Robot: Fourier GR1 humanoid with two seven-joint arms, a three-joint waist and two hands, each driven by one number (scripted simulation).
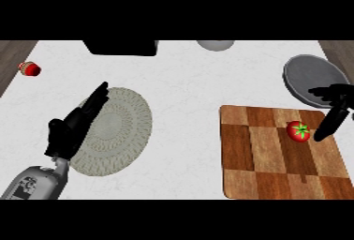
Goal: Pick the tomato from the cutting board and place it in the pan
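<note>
One tomato (298, 131), red with a green stalk, lying on the board (262, 159), in its upper right part, close to the right edge. Not in the pan (307, 75).

One board, wooden, in checkered light and dark squares, flat on the white surface (187, 93) at the right.

One pan, grey and round, just beyond the board's upper right corner, cut partly by the view's right side.

Two hands, both black. Right hand (333, 98) entering from the right edge, over the pan's lower rim and the board's right corner. Released, grasping nothing: fingers spread, one long finger (327, 124) stretched down along the tomato's right side, just beside it. Touching or not, cannot tell.

Left hand (69, 129) at the lower left, well apart from the board, over the left rim of the mat (124, 126). Released as well, fingers straight and pointing up and to the right, holding nothing. One grey forearm (34, 180) below it, coming in from the lower left corner.

One mat, round, woven, pale, left of the middle, with nothing on it but the left hand above.

Along the far edge, three more things: one small red item (29, 69) at the upper left, one black block (121, 47) at the top, one grey round thing (216, 44) right of the block, cut off by the top.
</note>
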